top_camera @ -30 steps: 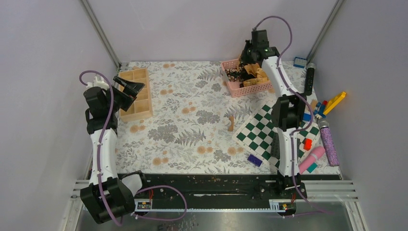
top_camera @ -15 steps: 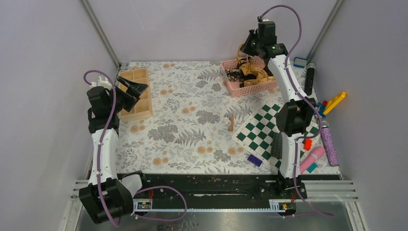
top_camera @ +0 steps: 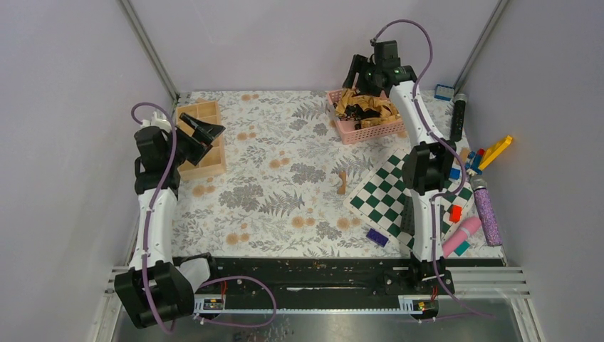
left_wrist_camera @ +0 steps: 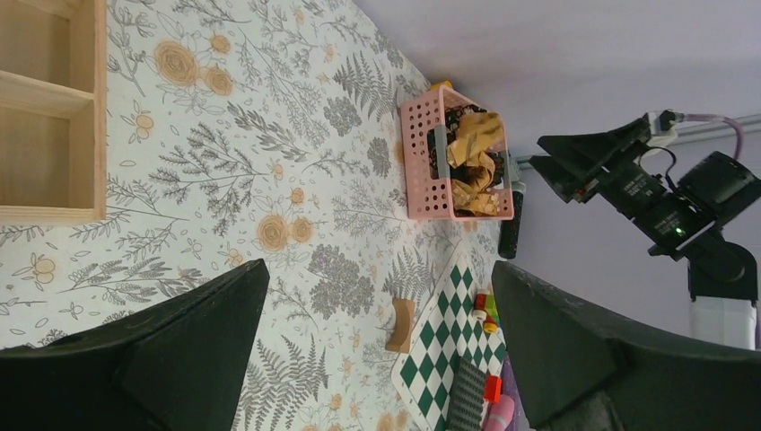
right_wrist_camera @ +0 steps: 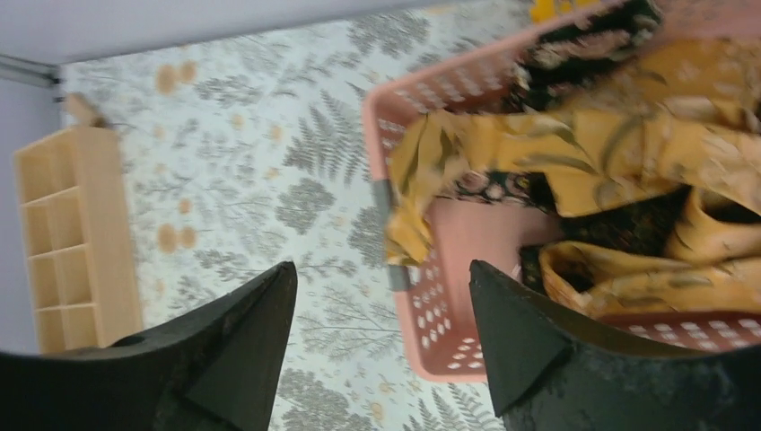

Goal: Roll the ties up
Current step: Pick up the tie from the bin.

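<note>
Right fingers (right_wrist_camera: 229,359) spread empty just over the ties (right_wrist_camera: 583,144) heaped in the basket (right_wrist_camera: 431,314); left fingers (left_wrist_camera: 179,359), spread too, far off.

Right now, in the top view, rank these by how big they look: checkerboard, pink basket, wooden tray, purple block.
1. checkerboard, largest even though partly hidden.
2. wooden tray and pink basket: they look about alike, so I won't rank them.
3. purple block, smallest.
</note>
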